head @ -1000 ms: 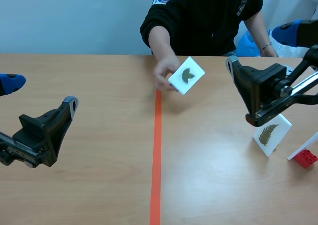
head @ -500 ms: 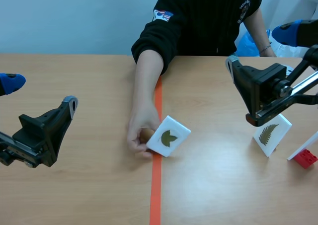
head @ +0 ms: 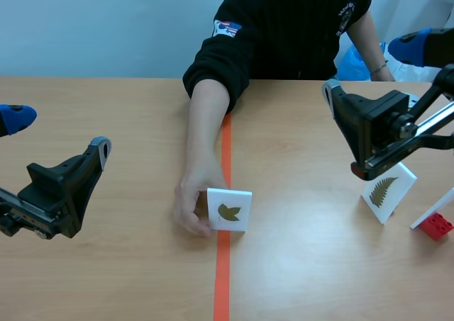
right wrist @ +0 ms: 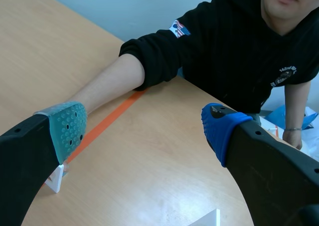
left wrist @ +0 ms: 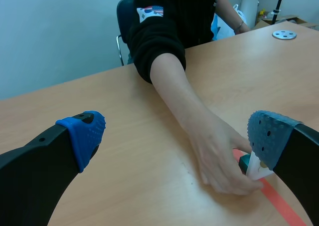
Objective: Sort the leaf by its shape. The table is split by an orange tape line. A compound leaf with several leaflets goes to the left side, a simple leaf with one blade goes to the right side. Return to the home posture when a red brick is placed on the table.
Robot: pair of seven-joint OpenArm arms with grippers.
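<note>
Table (head: 128,278): wooden top, halved by an orange tape line (head: 223,285) running away from the robot. Leaf card (head: 229,210): white, printed with one dark olive leaf, standing near upright on the tape line, its lower edge across the tape. Person's hand (head: 190,206): grips the card's left edge, forearm lying along the left side of the line. Left gripper (head: 60,132): jaws wide apart, holding nothing, well apart from the card with a broad stretch of tabletop between. Right gripper (head: 369,69): jaws wide apart, holding nothing, raised over the right half. Fern card (head: 388,191): white, tilted, just under the right gripper. Red brick (head: 436,226): at the table's right edge, near the fern card.
</note>
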